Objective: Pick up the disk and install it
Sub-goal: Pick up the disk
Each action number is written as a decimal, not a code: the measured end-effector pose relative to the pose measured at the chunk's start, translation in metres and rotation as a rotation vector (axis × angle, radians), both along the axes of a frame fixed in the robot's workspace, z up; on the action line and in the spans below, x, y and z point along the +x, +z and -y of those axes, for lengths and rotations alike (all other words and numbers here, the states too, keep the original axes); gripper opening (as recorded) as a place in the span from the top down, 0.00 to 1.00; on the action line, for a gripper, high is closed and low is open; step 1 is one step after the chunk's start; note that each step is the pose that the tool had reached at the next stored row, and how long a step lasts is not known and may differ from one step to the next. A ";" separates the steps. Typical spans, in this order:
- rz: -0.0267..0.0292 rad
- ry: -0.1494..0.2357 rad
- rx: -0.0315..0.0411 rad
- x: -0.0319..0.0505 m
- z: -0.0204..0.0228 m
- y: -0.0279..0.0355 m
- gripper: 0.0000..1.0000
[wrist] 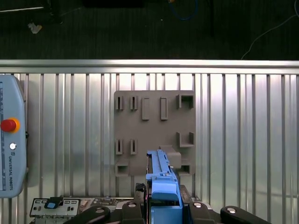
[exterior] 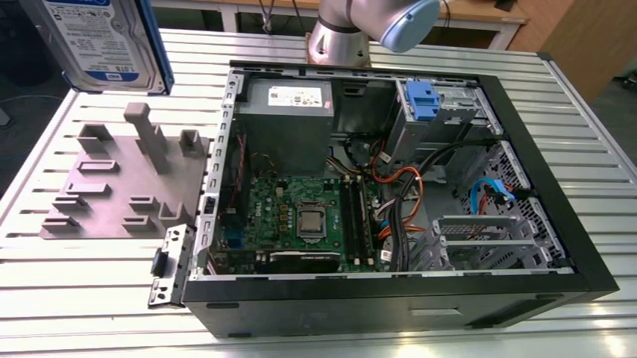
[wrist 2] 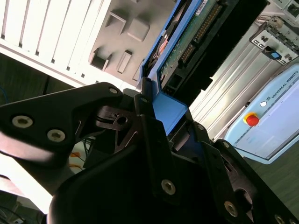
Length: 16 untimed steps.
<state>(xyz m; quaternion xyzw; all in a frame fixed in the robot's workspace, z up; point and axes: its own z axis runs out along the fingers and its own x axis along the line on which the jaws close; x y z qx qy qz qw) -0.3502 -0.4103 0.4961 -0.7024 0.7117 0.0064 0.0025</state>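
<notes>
One flat silver disk (exterior: 100,41), edged with a blue plastic frame, hangs above the grey moulded holder plate (exterior: 110,186) on the ribbed metal surface (exterior: 89,298). The black end effector (wrist: 164,207) grips its frame. An open computer case (exterior: 398,171) lies beside the plate.

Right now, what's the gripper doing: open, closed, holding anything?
Gripper: closed, holding the disk by one end.
</notes>
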 end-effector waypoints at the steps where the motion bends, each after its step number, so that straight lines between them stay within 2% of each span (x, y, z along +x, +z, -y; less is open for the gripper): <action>1: -0.0001 0.000 0.0000 0.0021 0.0000 0.0000 0.63; 5: -0.0001 0.000 0.0000 0.0065 0.0000 -0.0002 0.63; 16: 0.0000 0.000 0.0000 0.0084 0.0008 -0.0004 0.63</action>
